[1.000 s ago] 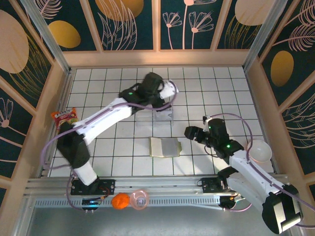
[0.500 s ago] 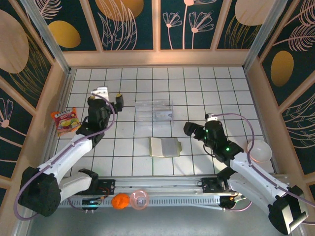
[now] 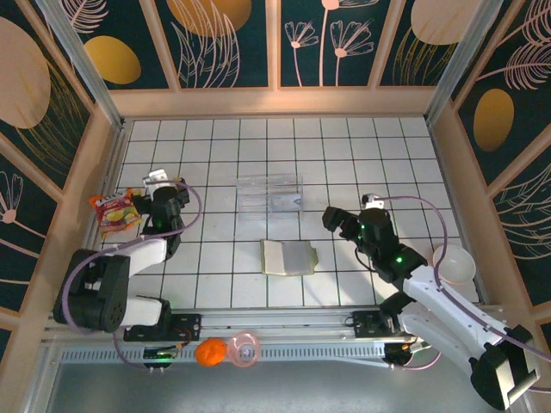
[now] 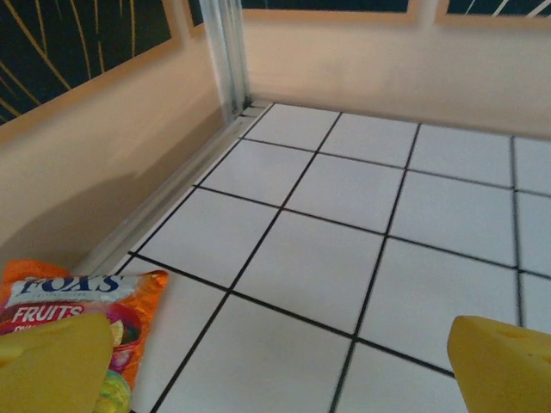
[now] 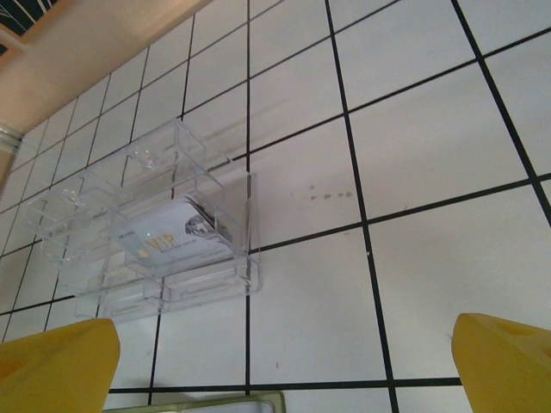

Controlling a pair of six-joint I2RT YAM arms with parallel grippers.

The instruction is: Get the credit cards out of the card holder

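The card holder (image 3: 288, 257) lies open on the tiles in the middle, pale inside up; its green edge (image 5: 207, 403) shows at the bottom of the right wrist view. One pale credit card (image 5: 168, 241) marked VIP lies inside the clear plastic tray (image 5: 103, 258), also seen from above as the card (image 3: 288, 203). My right gripper (image 3: 349, 215) hovers right of the holder, open (image 5: 280, 379) and empty, facing the tray. My left gripper (image 3: 166, 184) is far to the left, open (image 4: 284, 383), with nothing between its yellow fingertips (image 4: 52, 361).
An orange candy bag (image 3: 114, 209) lies by the left wall, close to the left gripper, and shows as the bag (image 4: 77, 301) in the left wrist view. A white bowl (image 3: 454, 264) sits at the right. The clear tray (image 3: 269, 194) stands behind the holder.
The left arm has pulled away from the clear tray and folded back to the left side near the candy bag. The right arm has hardly moved.
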